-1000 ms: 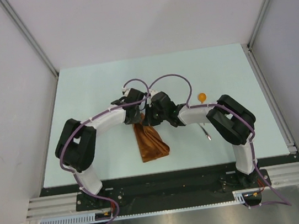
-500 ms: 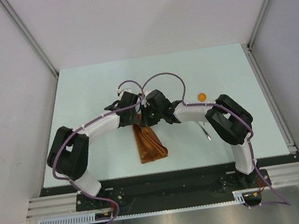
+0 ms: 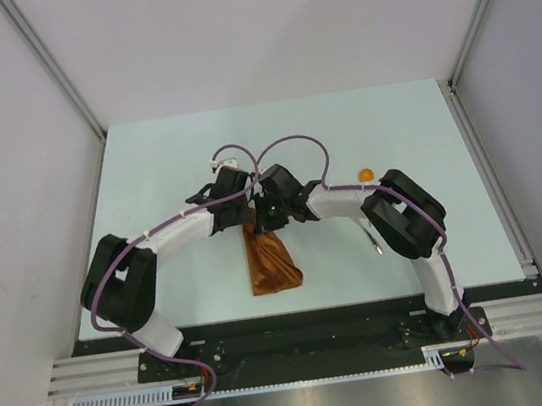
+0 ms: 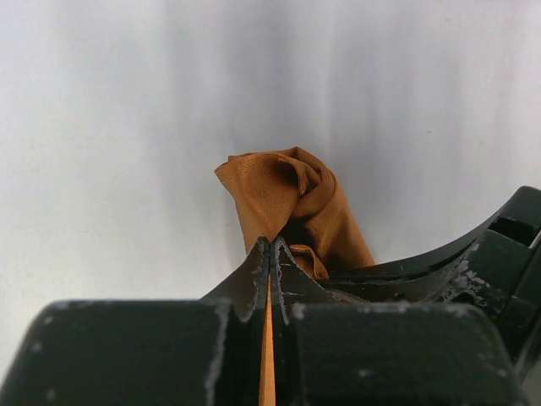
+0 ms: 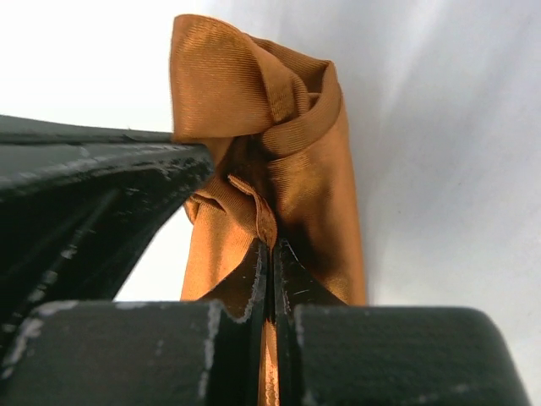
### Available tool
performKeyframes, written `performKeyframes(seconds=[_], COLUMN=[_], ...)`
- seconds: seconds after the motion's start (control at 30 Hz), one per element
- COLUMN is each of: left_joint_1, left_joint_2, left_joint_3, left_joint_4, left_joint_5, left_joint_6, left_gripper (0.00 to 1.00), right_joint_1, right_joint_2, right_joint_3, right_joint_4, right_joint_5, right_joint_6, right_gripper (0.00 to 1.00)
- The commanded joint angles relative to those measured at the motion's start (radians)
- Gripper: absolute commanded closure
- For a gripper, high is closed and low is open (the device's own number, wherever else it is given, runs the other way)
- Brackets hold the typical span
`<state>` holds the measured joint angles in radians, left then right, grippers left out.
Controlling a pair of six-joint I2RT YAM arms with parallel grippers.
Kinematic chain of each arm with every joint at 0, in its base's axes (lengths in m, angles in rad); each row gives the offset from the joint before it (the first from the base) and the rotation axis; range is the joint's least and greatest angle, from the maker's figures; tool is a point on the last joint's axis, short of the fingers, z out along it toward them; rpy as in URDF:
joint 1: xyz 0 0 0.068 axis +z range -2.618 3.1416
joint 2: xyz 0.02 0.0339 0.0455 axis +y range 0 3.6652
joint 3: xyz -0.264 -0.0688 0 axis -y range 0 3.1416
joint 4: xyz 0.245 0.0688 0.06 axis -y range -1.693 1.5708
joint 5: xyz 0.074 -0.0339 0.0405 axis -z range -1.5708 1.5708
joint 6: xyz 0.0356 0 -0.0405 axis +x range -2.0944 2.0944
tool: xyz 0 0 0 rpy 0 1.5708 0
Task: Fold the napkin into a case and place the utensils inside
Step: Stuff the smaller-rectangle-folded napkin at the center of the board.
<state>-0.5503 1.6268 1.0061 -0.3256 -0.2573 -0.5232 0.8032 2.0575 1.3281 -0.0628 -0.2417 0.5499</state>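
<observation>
The rust-orange napkin (image 3: 271, 261) hangs bunched in the middle of the table, its lower end resting near the front edge. My left gripper (image 3: 251, 216) is shut on its upper edge; a thin strip of napkin (image 4: 283, 190) runs between the closed jaws (image 4: 270, 244). Right beside it, my right gripper (image 3: 265, 214) is shut on the same cloth (image 5: 270, 127), its jaws pinching a fold (image 5: 270, 245). The two grippers nearly touch. The spoon's orange bowl (image 3: 366, 175) peeks out behind the right arm. A utensil handle (image 3: 371, 240) lies under that arm. No folded case shows.
The pale green table (image 3: 164, 157) is bordered by grey walls left, right and back, with a metal rail along the right side (image 3: 489, 172). A black strip (image 3: 298, 320) at the near edge carries both arm bases.
Both grippers have stayed nearly in place together with the napkin's top edge. The left elbow has swung out to the left, and the napkin hangs much as before.
</observation>
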Motion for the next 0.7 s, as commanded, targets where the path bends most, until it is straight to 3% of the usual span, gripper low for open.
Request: performKeyframes(seconds=[0.0, 0.37, 0.67], left_joint_1=[0.004, 0.004, 0.004], left_joint_2=[-0.051, -0.085, -0.059], left_joint_3=[-0.038, -0.044, -0.043], left_joint_4=[0.068, 0.051, 0.04], left_joint_5=[0.03, 0.032, 0.059], left_joint_6=[-0.006, -0.015, -0.043], left_gripper=[1.0, 1.0, 1.0], right_joint_1=[0.022, 0.002, -0.035], right_joint_2=[0.023, 0.073, 0.026], right_joint_3=[0.085, 0.183, 0.023], right_joint_4=[-0.063, -0.101, 0.147], right_joint_5=[0.022, 0.042, 0.016], right_joint_6=[0.034, 0.163, 0.39], right_gripper=[1.0, 1.0, 1.0])
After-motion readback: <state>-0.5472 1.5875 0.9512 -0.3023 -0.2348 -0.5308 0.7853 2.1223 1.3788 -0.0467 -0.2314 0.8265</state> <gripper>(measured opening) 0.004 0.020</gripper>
